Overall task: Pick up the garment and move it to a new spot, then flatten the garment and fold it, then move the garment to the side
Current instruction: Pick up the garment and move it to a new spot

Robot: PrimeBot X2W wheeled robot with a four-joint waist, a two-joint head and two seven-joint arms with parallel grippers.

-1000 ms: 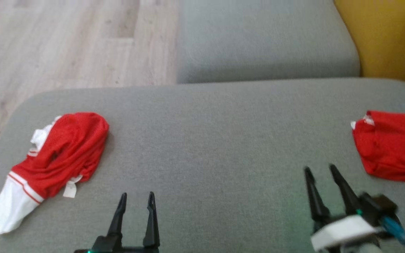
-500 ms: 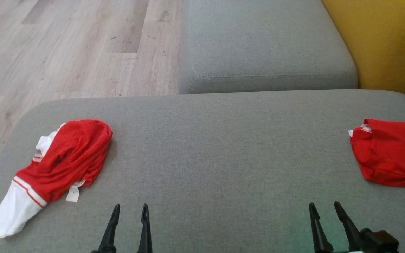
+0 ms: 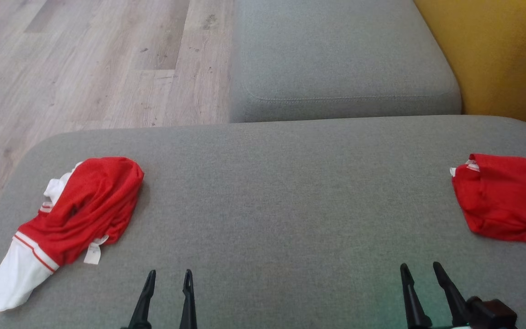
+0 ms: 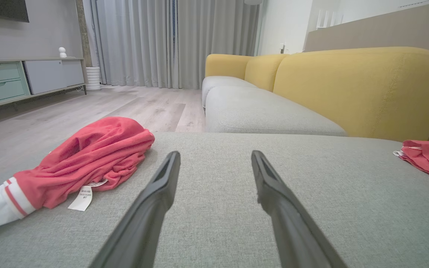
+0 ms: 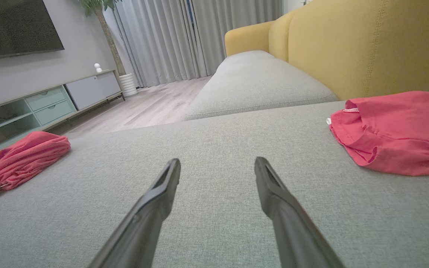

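A crumpled red and white garment [image 3: 73, 214] lies at the left of the grey sofa cushion [image 3: 281, 192], its white end toward the near left corner; it also shows in the left wrist view [image 4: 88, 160] and the right wrist view [image 5: 17, 160]. A second red garment [image 3: 505, 196] lies folded at the right edge, seen too in the right wrist view [image 5: 397, 130] and the left wrist view [image 4: 428, 158]. My left gripper [image 3: 168, 275] hovers open low at the front, right of the crumpled garment. My right gripper [image 3: 419, 269] is open at the front right, near the folded one. Both hold nothing.
A second grey seat cushion [image 3: 340, 59] lies beyond the near one. The yellow sofa back [image 3: 496, 50] rises at the right. Wooden floor [image 3: 85, 59] lies off the cushion's left and far edges. A TV cabinet [image 5: 47, 104] stands across the room.
Both grippers have drawn back toward the bottom edge, the right one much more. The head camera has shifted slightly. The garments lie as before.
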